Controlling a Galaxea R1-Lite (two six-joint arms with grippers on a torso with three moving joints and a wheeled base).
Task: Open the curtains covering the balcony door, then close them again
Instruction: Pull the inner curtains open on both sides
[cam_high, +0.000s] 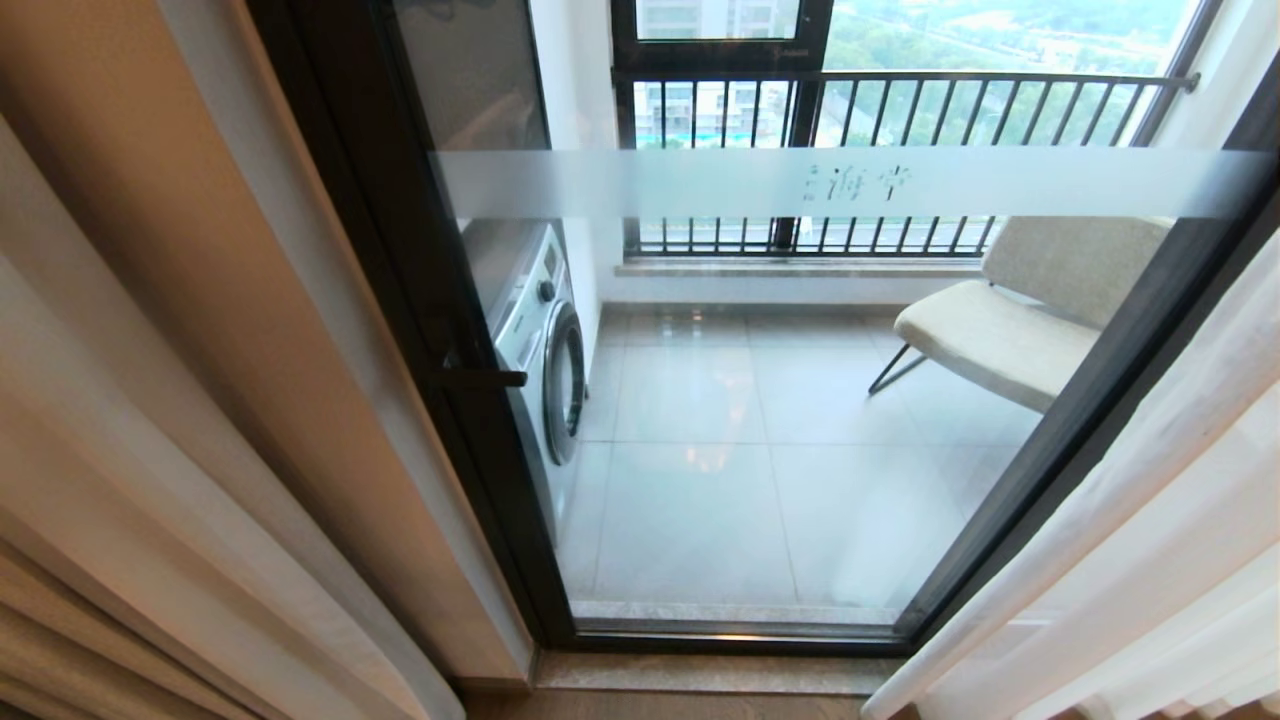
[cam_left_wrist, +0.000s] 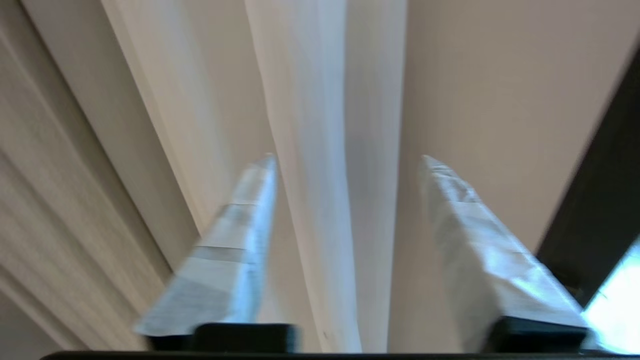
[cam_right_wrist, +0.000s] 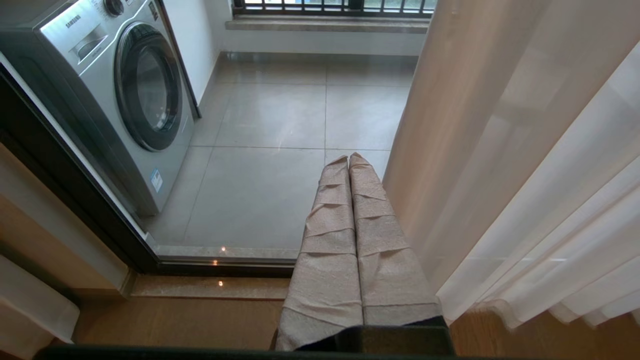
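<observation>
Grey balcony floor tiles (cam_high: 760, 440) show through the uncovered balcony door (cam_high: 800, 185), and we find the curtains (cam_high: 150, 420) drawn aside, beige drapes bunched at the left and white sheers (cam_high: 1150, 520) gathered at the right. Behind the glass we note a washing machine (cam_high: 545, 340) at left and a padded chair (cam_high: 1000, 335) at right. We record the left gripper (cam_left_wrist: 345, 165) against the left drapes with jaws apart around a pale fold, gripping nothing, and the right gripper (cam_right_wrist: 348, 160) beside the sheers, low before the glass, jaws together and empty.

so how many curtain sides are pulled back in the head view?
2: one bunch of curtains at the left edge, one at the right, with the balcony door glass uncovered between. More fabric may lie outside the frame.
</observation>
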